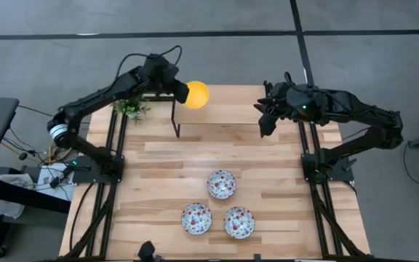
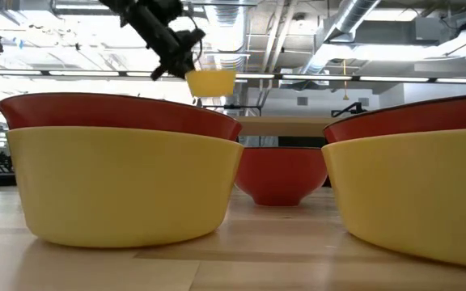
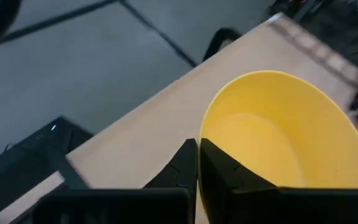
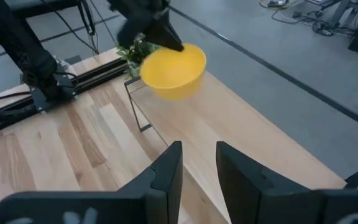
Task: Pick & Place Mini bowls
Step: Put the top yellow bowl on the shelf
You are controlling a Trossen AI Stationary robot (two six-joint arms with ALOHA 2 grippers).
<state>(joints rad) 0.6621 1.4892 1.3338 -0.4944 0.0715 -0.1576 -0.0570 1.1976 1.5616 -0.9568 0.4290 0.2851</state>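
Observation:
My left gripper [image 1: 182, 91] is shut on a plain yellow mini bowl [image 1: 197, 94], held in the air over the table's far edge. The bowl also shows in the low view [image 2: 210, 82] and the right wrist view [image 4: 173, 70]. Three white bowls with red floral pattern [image 1: 221, 184] [image 1: 196, 218] [image 1: 239, 222] rest on their bases near the table's near edge. My right gripper [image 1: 265, 118] hovers open and empty over the far right of the table, well to the right of the yellow bowl. My left gripper pinches the yellow bowl's rim [image 3: 202, 138] on the bowl's left side, one finger inside the bowl and one outside. The fingers slant down at it from the table's left. The bowl is lifted clear of the table, mouth up and roughly level.
A small green potted plant [image 1: 131, 108] stands at the far left corner. A raised wooden shelf on thin black wire legs stands just below the held bowl. In the low view the near bowls [image 2: 120, 178] [image 2: 415, 190] fill the foreground. Bare wood lies between the shelf and the patterned bowls.

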